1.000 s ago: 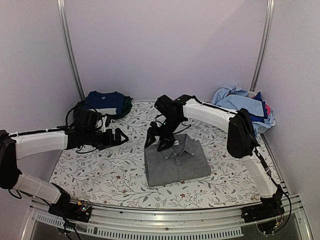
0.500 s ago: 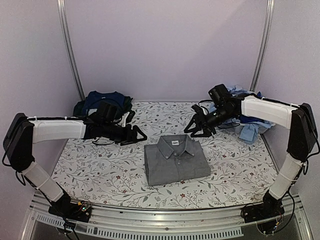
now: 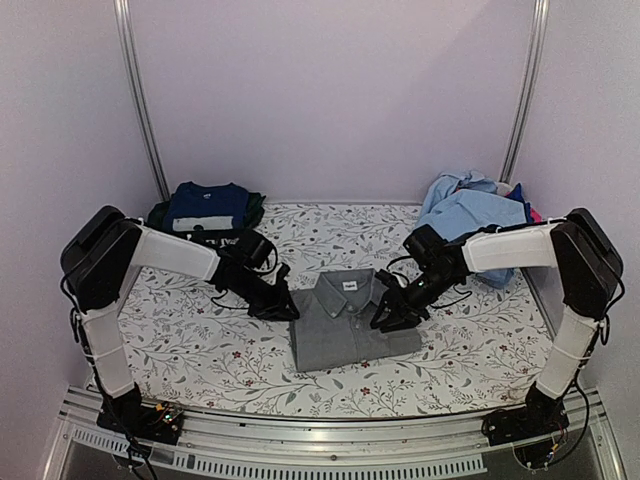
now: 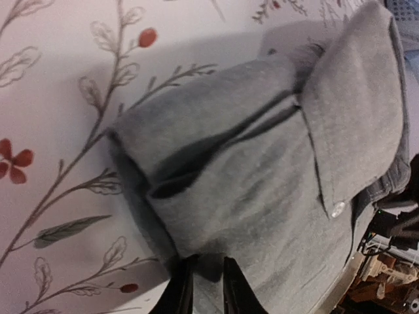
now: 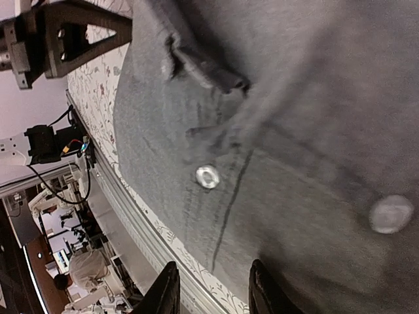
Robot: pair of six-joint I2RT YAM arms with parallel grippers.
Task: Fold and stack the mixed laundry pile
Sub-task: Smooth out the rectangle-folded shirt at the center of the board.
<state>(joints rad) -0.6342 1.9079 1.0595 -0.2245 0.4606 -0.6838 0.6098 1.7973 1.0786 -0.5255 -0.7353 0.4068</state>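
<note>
Ops: Shirt position?
Rig: Grey collared shirt [image 3: 350, 325] is folded flat, mid-frame, on the floral sheet [image 3: 200, 340] covering the worktop [image 3: 330, 412]. Collar toward the top of the frame, button side up.
Ops: Rest of the pile?
Rig: Navy T-shirt [image 3: 205, 203] is folded at upper left, on top of a dark green piece [image 3: 158, 214]. Light blue shirts [image 3: 468, 208] sit in a loose heap at upper right. Both are well apart from the grey one.
Ops: Left hand?
Rig: Left hand [image 3: 283, 306] is down at the shirt's upper-left corner, by the collar end. In the wrist view the fingers [image 4: 180, 297] are nearly together, with only a thin slot between them and dark grey cloth showing in it. A folded edge of the shirt lies just ahead of them. Can't tell whether they've bitten the fold or just sit on it.
Ops: Right hand?
Rig: Right hand [image 3: 388, 318] is low over the shirt's right edge. In the wrist view the fingers [image 5: 167, 291] are partly open with a clear gap, the placket and a button [image 5: 207, 176] ahead of them. Nothing is pinched between them. Can't tell whether the tips touch the cloth.
Ops: Arms crossed?
Rig: No. Each comes in from its own side, with the shirt between the two hands.
</note>
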